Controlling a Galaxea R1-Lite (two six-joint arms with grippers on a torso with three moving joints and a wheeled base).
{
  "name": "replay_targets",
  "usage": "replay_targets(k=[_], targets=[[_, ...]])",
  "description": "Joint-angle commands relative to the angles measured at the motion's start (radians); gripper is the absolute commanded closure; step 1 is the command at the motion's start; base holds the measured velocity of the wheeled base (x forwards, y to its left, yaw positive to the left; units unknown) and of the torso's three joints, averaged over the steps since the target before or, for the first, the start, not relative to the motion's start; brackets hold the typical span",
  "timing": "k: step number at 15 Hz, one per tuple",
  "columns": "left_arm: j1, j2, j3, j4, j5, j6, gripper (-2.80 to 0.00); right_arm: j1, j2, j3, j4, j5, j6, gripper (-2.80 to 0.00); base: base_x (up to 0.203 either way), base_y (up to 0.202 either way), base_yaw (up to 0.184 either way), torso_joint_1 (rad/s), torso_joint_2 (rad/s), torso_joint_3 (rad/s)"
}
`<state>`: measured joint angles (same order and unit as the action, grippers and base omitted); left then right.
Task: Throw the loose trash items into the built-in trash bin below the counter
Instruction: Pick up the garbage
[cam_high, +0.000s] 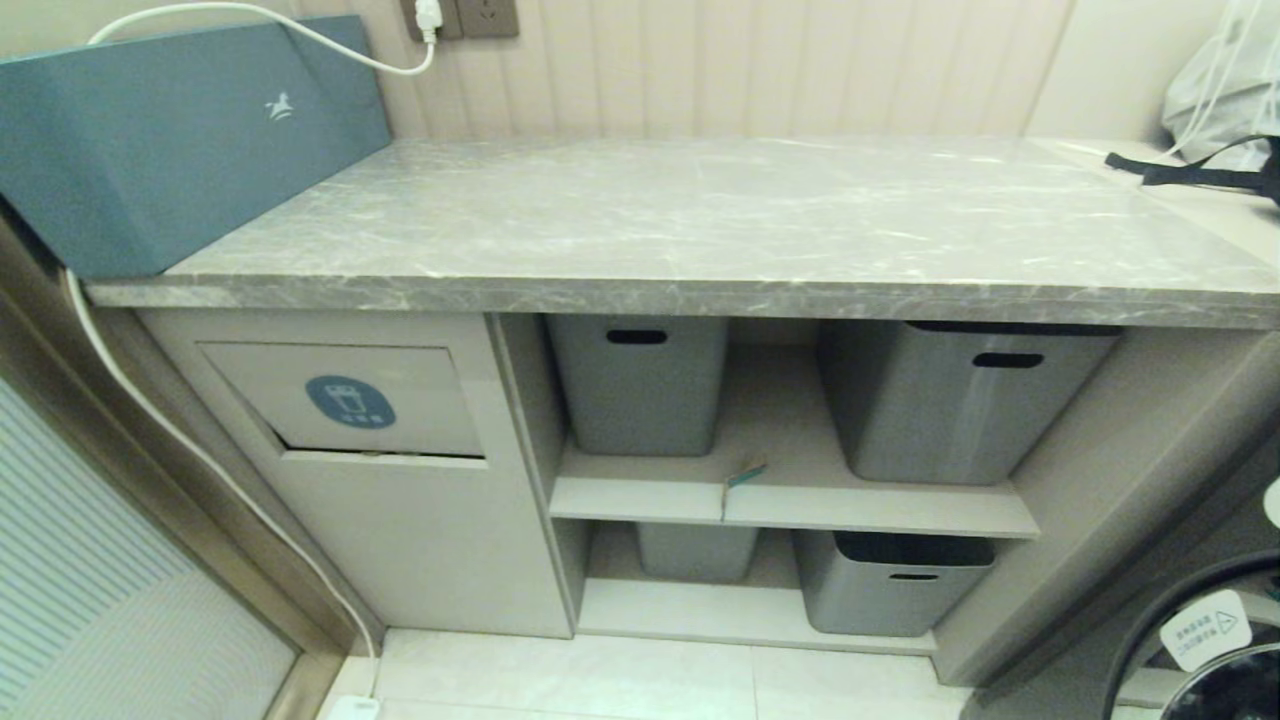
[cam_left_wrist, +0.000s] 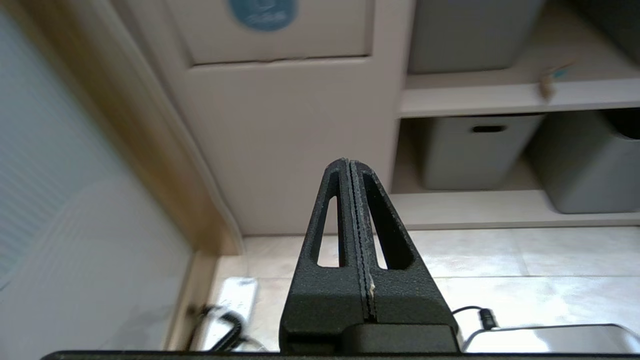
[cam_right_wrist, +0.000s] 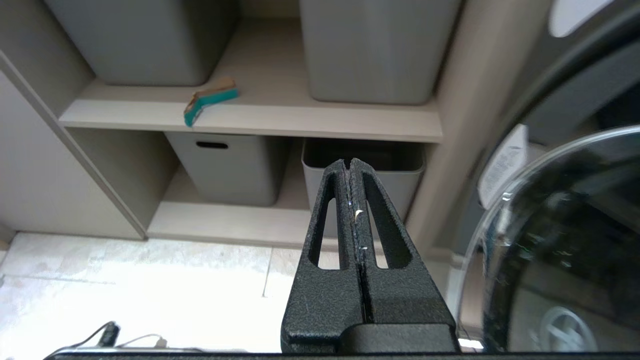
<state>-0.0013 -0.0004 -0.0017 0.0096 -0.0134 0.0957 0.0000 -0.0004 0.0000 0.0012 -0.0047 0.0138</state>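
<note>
Under counter, head view: one folded turquoise-and-brown cardboard scrap (cam_high: 745, 475) is seen on the upper shelf edge right of the beige blue-stickered bin flap (cam_high: 345, 400), beneath the grey marble-look counter (cam_high: 700, 230).
Left wrist view: left gripper (cam_left_wrist: 350, 165) is clenched, empty.
Right wrist view: right gripper (cam_right_wrist: 350, 164) is clenched, empty.

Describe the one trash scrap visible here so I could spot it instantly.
Under the grey marble counter, find the open upper shelf holding two grey tubs. The cardboard scrap lies at its front edge between them: small, folded, turquoise and brown, unlike anything nearby.
</note>
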Motion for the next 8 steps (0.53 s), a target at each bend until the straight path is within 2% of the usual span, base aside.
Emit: replay_targets(k=[1, 6, 8], targets=[[0.0, 0.002, 0.0, 0.0, 0.0, 0.001, 0.0, 0.0, 0.0, 0.0, 0.0, 0.0, 0.0, 0.0, -0.005, 0.001, -0.114, 0.173, -0.41, -0.244], [0.0, 0.002, 0.0, 0.0, 0.0, 0.001, 0.0, 0.0, 0.0, 0.0, 0.0, 0.0, 0.001, 0.0, -0.002, 0.007, -0.17, 0.194, -0.47, -0.27], [0.0, 0.002, 0.0, 0.0, 0.0, 0.001, 0.0, 0.0, 0.0, 0.0, 0.0, 0.0, 0.002, 0.0, -0.001, 0.004, -0.153, 0.097, -0.21, -0.123]])
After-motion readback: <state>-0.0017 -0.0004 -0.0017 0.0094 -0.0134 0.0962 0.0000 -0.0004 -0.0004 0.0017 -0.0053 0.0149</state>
